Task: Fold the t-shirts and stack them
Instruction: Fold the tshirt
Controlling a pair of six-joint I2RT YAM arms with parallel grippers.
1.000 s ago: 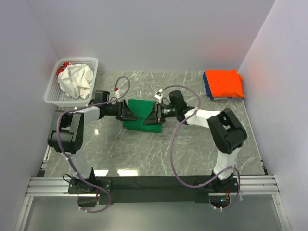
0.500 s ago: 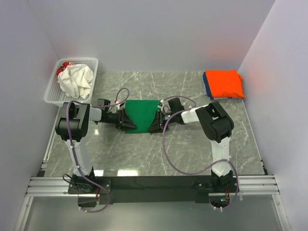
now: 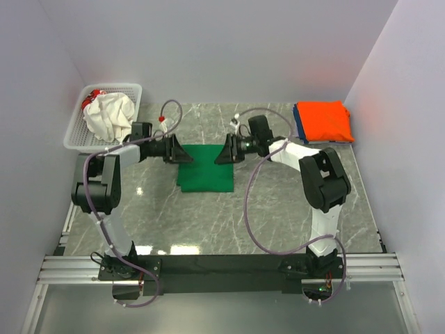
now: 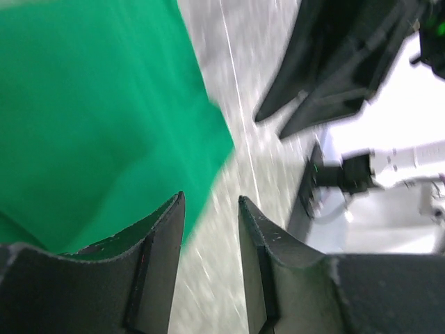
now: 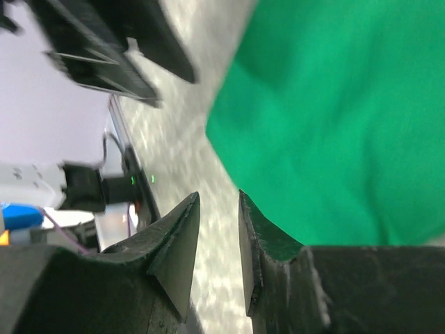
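2 part-open, empty | left gripper (image 4: pixel 211 202) | right gripper (image 5: pixel 217 197) | beside green t-shirt (image 3: pixel 205 169)

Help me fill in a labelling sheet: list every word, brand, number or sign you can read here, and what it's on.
None can be read.
The green shirt, the orange shirt and the basket show no print.
The small tags on the arm cables are too small to read.
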